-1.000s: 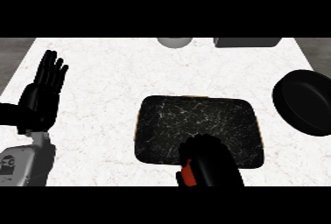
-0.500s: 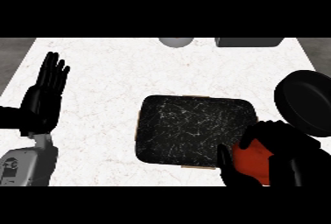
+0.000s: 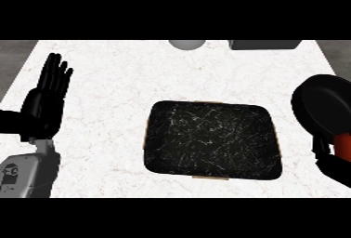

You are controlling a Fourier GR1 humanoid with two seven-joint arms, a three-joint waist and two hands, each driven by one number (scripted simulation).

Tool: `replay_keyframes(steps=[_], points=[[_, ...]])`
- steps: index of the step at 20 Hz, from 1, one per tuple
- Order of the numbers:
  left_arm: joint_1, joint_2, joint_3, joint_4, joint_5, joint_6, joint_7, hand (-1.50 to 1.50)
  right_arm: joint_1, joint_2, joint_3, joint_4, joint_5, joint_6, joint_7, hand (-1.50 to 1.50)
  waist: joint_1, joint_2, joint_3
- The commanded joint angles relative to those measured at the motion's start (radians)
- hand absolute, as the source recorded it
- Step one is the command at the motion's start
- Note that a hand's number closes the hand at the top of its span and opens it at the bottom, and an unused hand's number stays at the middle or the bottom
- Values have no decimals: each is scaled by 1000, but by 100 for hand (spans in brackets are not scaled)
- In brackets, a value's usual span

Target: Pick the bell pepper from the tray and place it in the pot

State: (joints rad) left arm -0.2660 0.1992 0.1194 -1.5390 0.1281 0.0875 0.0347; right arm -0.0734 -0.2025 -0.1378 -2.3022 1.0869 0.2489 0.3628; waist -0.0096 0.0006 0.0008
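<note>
One risk: hitting rim of round black pot [image 3: 323,104] with red bell pepper [image 3: 343,145] clasped in black right hand [image 3: 334,165]; black left hand [image 3: 42,100] resting open at left.

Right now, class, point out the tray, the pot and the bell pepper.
tray [image 3: 212,139]: head view, bare dark middle.
pot [image 3: 323,103]: head view, dark body.
bell pepper [image 3: 343,146]: head view, red side showing.
</note>
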Motion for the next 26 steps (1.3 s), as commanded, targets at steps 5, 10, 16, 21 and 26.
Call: replay_keyframes(steps=[5,10,16,21,26], points=[[-39,-38,-26,21,-20,28,15,0,-114,-202,-396,420,-284,-64,-248,150,7,3,1],[-11,-19,-22,-28,-16,10,42,0,-169,-305,-453,678,-339,-119,-421,150,15,0,0],[-33,-14,-18,-36,-15,11,68,0,-220,-337,-426,1018,-281,-302,-633,150,21,2,0],[12,-39,-22,-8,-20,-4,-10,0,-340,-442,-424,1309,-271,-348,-711,150,26,4,0],[-2,5,13,-8,18,-49,8,0,-389,-460,-423,1531,-281,-281,-710,150,41,8,1]])
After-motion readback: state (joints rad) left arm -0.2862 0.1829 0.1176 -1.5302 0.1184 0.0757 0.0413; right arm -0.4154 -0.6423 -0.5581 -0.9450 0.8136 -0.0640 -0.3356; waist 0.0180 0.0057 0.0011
